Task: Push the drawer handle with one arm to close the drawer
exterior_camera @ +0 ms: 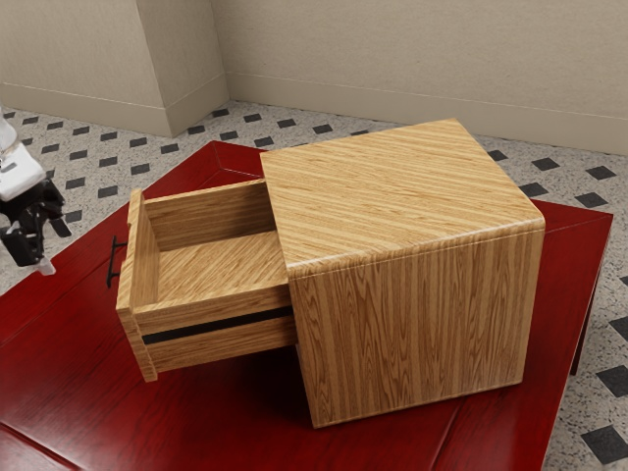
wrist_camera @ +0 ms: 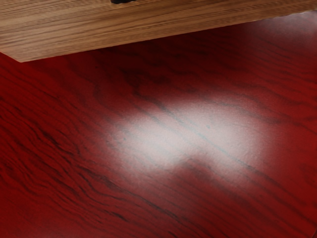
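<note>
Red, glossy wood forms the bench point(exterior_camera: 59, 339), which may let things slide on it. The wooden cabinet point(exterior_camera: 412, 339) on it looks heavy and rigid, though a hard shove could shift it. Its drawer point(exterior_camera: 216, 267) stands well out, facing the exterior view's left; it is likely stiff and light enough to glide under a steady, square push. The claw point(exterior_camera: 43, 265) is beyond the drawer's front, near but apart from it; I cannot tell whether it is released or clenched. Between them, on that front, sits the thin dark handle point(exterior_camera: 112, 265), probably hard and slick: press its middle, no grasp needed.
</note>
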Robot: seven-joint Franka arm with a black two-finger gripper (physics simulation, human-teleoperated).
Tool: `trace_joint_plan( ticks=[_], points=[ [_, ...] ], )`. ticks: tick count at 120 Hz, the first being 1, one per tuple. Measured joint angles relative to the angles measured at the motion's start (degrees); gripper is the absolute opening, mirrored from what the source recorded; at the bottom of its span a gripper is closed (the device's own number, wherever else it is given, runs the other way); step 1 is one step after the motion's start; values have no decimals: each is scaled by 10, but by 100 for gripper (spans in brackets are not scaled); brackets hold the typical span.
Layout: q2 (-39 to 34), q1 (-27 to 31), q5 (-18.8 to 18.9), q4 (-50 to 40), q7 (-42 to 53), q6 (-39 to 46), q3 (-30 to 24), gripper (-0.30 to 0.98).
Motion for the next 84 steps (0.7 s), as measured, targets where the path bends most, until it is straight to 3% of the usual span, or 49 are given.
trace_joint_plan(
  ticks=[32,45,84],
  points=[
    [30,-7,-49,-1,71,29,0,66],
    [25,21,-60,-18,62,32,-6,66],
    [41,28,-81,-19,16,43,-32,64]
  ],
)
